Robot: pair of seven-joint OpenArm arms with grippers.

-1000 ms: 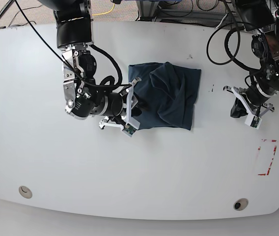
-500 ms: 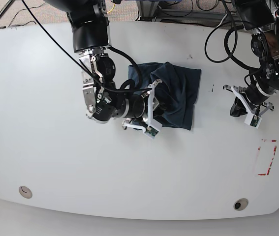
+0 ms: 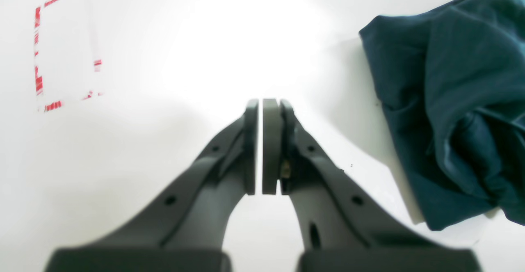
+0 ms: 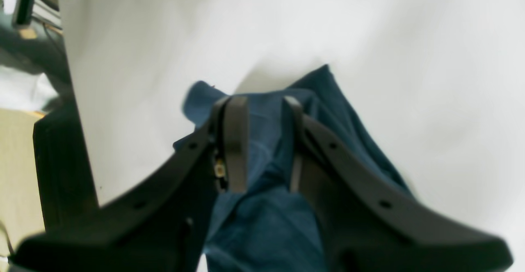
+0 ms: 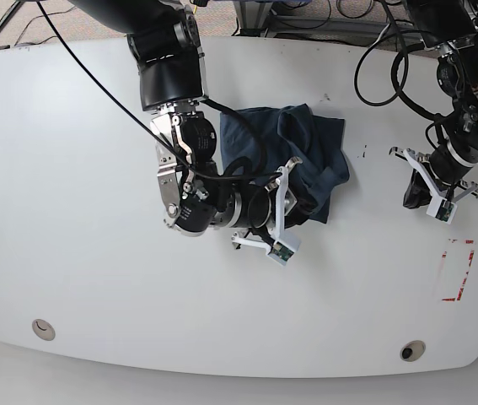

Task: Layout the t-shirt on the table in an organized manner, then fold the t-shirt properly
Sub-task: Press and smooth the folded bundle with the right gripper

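Right hand pinching t-shirt fold, shirt bunched center-top on surface. Left hand pressed together, empty, far right. Advice: pull fold slow, low, keep cloth flat.

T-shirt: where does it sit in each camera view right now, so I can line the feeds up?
Base: the t-shirt lies bunched at centre, upper half, beside the right hand.
Left wrist: at the right edge, apart from the shut left hand.
Right wrist: centre to bottom, cloth running between the hand's fingers.
Shared landmark: the white table; its red dashed mark shows only in base and left wrist.
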